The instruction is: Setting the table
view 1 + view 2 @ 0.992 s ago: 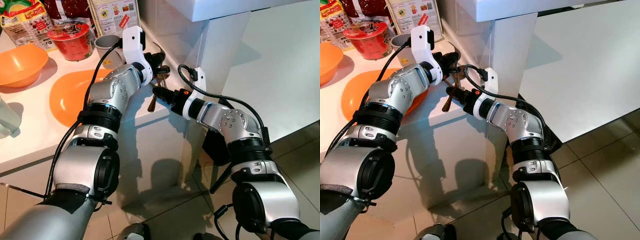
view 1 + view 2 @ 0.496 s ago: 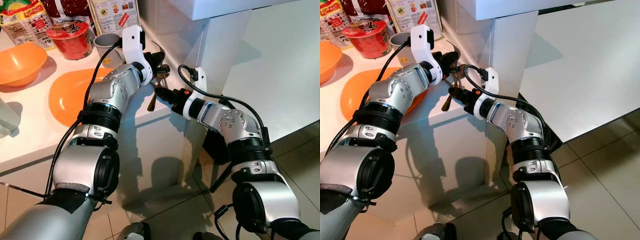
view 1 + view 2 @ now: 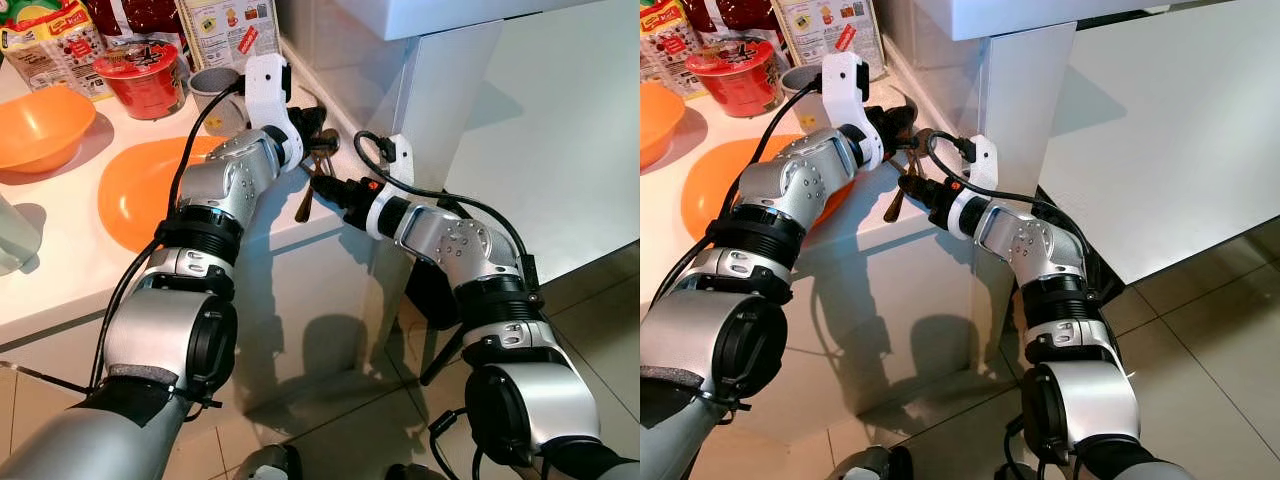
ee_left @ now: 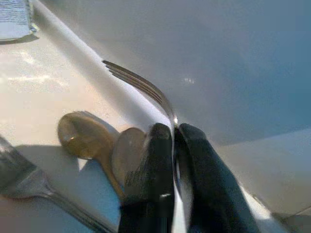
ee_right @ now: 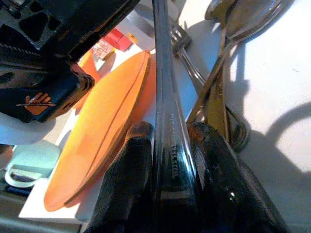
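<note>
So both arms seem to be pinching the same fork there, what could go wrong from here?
Both the left gripper and the right gripper are shut on one fork, so if they pull apart unevenly it may twist or slip free. It is held near the table's edge, so a dropped fork could land on the floor. The spoons lie right beside it and might get knocked.

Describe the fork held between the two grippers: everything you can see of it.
The fork is plain polished metal, slim, with long tines and a narrow stamped handle. Both grippers hold it at once: the left gripper pinches it near the neck just behind the tines, the right gripper clamps the handle. It sits lifted above the white counter near its corner, over the spoons lying there, beside the orange plate.
</note>
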